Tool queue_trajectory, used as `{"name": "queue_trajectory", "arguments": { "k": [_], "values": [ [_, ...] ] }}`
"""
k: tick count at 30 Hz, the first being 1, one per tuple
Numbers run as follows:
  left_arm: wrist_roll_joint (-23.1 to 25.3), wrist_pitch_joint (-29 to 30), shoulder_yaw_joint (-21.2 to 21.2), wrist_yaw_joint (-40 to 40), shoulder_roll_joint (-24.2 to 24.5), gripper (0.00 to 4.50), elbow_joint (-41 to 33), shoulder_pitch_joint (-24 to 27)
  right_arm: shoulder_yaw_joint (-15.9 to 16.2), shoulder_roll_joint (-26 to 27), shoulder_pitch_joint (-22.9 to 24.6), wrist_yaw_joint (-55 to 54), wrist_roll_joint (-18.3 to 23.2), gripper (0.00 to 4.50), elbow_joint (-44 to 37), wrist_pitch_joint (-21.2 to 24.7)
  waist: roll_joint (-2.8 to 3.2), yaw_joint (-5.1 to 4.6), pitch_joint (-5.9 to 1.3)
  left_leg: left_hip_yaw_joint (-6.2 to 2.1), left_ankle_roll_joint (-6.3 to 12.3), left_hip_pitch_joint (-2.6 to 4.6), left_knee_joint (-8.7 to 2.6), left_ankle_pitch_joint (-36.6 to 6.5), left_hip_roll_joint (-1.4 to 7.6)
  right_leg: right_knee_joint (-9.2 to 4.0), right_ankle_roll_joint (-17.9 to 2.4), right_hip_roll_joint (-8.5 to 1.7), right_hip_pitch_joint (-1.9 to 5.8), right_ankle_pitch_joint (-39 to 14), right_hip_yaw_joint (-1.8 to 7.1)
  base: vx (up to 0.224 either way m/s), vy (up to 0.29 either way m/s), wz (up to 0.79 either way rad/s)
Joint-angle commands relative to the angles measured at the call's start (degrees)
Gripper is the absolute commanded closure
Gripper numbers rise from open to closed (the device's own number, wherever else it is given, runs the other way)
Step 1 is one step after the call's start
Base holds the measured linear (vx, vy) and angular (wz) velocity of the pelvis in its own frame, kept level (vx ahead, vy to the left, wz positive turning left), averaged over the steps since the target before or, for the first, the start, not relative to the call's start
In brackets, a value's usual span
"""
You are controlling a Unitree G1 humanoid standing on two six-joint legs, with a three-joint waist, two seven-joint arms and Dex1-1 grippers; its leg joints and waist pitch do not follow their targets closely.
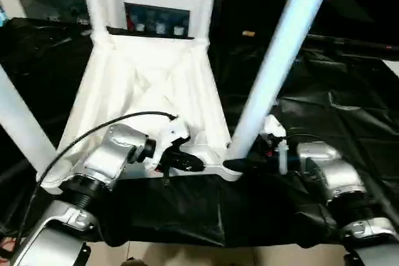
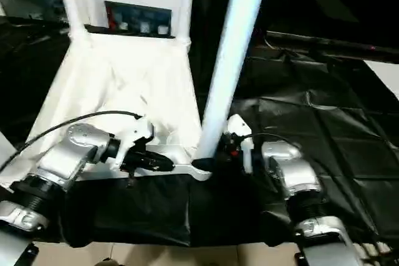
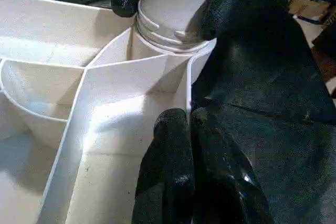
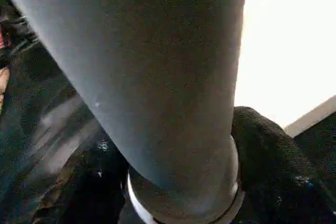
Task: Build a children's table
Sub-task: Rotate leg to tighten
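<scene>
Head views: the tabletop (image 1: 146, 85) lies underside up on the black-covered desk (image 1: 336, 110), with two legs standing in the far corner sockets and another at the near left. My right hand (image 1: 240, 165) sits at the base of the near-right leg (image 1: 274, 66), which rises steeply from its corner socket; my left hand (image 1: 187, 161) rests on the near rim just beside that corner. Left wrist view: my left hand's fingers (image 3: 173, 171) are closed on the thin rim wall, one on each side, holding it; beyond, the leg's threaded collar (image 3: 168, 35) is not fully down in the socket (image 3: 157, 61), with the right hand's black fingers on either side of it. Right wrist view: the leg fills the frame, fingers flanking its base; I judge the grip closed on it. Step in hand: seating the last leg. Next move calls for twisting it home while the left hand steadies the tabletop.
</scene>
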Motion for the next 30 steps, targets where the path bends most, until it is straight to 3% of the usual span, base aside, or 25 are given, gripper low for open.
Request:
{"name": "queue_trajectory", "arguments": {
  "k": [1,3,6,11,13,14,15,17,18,19,22,25,28,29,30],
  "values": [
    [0.1,2.9,0.9,7.4,-2.8,4.5,-3.3,0.9,-0.4,5.6,-2.5,-10.0,-0.9,1.93,4.6,-1.4,0.3,-0.58,-3.08,0.83,-0.22,-0.02,-4.49,-15.2,-0.64,-4.05,-10.7,-1.14,2.75,-17.5,0.25,0.0,0.0,0.0],
    [0.1,3.8,1.2,8.5,-3.2,4.5,-4.2,1.3,-1.0,6.5,-3.2,-12.8,-1.3,1.96,6.2,-1.7,0.34,-1.19,-2.99,0.57,-1.19,-0.11,-4.69,-16.9,-0.75,-4.38,-9.4,-1.09,2.79,-21.5,0.03,0.0,0.0,0.0],
    [0.6,6.8,1.6,12.9,-5.3,4.5,-7.2,2.5,-2.9,9.4,-5.5,-21.1,-1.7,1.97,10.8,-2.1,0.5,-1.81,-2.87,0.5,-1.47,0.24,-4.62,-19.5,-0.72,-4.97,-8.6,-1.11,2.24,-24.5,0.14,0.0,0.0,0.0],
    [1.2,12.1,1.9,21.1,-10.7,4.5,-13.2,4.4,-4.7,15.0,-8.4,-32.8,-3.2,1.98,16.5,-4.9,0.93,-2.76,-3.14,0.55,-1.61,0.13,-4.59,-18.3,-0.64,-4.53,-10.0,-0.78,2.29,-19.0,0.17,0.0,0.0,0.0],
    [1.0,12.3,1.4,22.0,-11.6,4.5,-13.7,4.6,-4.9,16.0,-8.6,-31.9,-2.7,1.98,17.3,-6.2,0.96,-2.62,-3.39,0.84,-0.5,0.54,-4.25,-17.8,-0.69,-4.43,-10.9,-0.57,2.13,-15.8,0.31,0.0,0.0,0.0],
    [1.0,12.3,1.4,22.0,-11.7,4.5,-13.7,4.6,-4.9,16.0,-8.6,-31.8,-2.7,1.63,17.3,-6.2,0.96,-2.5,-3.41,0.86,-0.15,0.49,-4.26,-17.2,-0.73,-4.35,-11.2,-0.54,2.26,-14.7,0.3,0.0,0.0,0.0],
    [1.0,12.2,1.3,22.1,-11.7,4.5,-13.7,4.7,-5.0,16.0,-8.6,-31.7,-2.6,1.42,17.4,-6.3,1.9,-2.38,-3.41,0.84,-0.04,0.54,-4.3,-16.7,-0.76,-4.2,-11.5,-0.54,2.28,-13.4,0.35,0.0,0.0,0.0],
    [0.8,11.9,1.2,22.3,-11.8,4.5,-13.2,4.5,-5.7,15.4,-8.6,-30.9,-1.9,1.26,17.2,-6.3,1.42,-2.42,-3.67,1.01,0.9,0.36,-4.09,-13.4,-0.78,-3.68,-12.9,-0.33,2.73,-7.5,0.29,0.0,0.0,0.0],
    [1.1,11.2,1.0,22.1,-11.8,4.5,-12.5,4.1,-5.8,14.4,-8.5,-29.4,-1.8,1.19,16.8,-6.3,1.84,-2.35,-3.69,1.04,1.04,0.43,-4.05,-12.6,-0.81,-3.54,-13.3,-0.28,2.77,-6.1,0.29,0.0,0.0,0.0],
    [1.3,10.1,0.7,21.0,-11.3,4.5,-11.7,3.7,-4.7,12.7,-7.8,-26.4,-2.6,1.07,15.3,-7.1,1.86,-2.1,-3.84,1.26,2.19,0.55,-3.79,-10.6,-0.85,-3.31,-14.5,-0.16,2.96,-2.3,0.27,0.0,0.0,0.0],
    [1.0,9.1,0.7,19.4,-10.5,4.5,-10.7,3.0,-3.0,8.9,-5.6,-20.1,-2.4,0.94,11.1,-7.2,2.0,-1.44,-3.77,1.45,3.48,0.56,-3.65,-9.3,-0.87,-3.24,-15.0,-0.23,3.13,-0.8,0.34,0.0,0.0,0.0],
    [1.2,8.6,0.5,19.3,-10.1,4.5,-10.1,2.7,-2.8,6.9,-4.5,-17.6,-2.0,0.94,9.0,-7.1,1.7,-0.79,-3.67,1.57,4.07,0.62,-3.65,-9.9,-0.85,-3.45,-15.0,-0.29,3.21,-2.2,0.32,0.0,0.0,0.0],
    [1.1,7.4,1.3,18.2,-8.9,4.5,-7.3,1.6,-3.7,-2.2,-0.1,-8.2,0.0,0.94,2.0,-6.4,1.68,0.27,-3.47,1.62,3.94,1.1,-3.69,-12.3,-0.78,-4.11,-13.6,-0.21,3.07,-6.9,0.32,0.0,0.0,0.0],
    [1.1,7.4,1.3,18.2,-8.9,4.5,-7.3,1.6,-3.7,-2.2,-0.1,-8.2,0.0,0.94,2.0,-6.4,1.53,0.39,-3.3,1.76,4.11,1.09,-3.7,-13.5,-0.7,-4.25,-13.5,-0.24,2.86,-8.1,0.42,0.0,0.0,0.0],
    [1.2,7.3,1.3,18.1,-8.7,4.5,-7.2,1.5,-4.1,-3.4,0.4,-7.1,0.4,0.94,1.3,-6.6,1.35,0.2,-3.26,1.63,4.04,0.68,-3.77,-13.6,-0.78,-4.21,-13.1,-0.29,3.1,-9.0,0.37,0.0,0.0,0.0]
  ]
}}
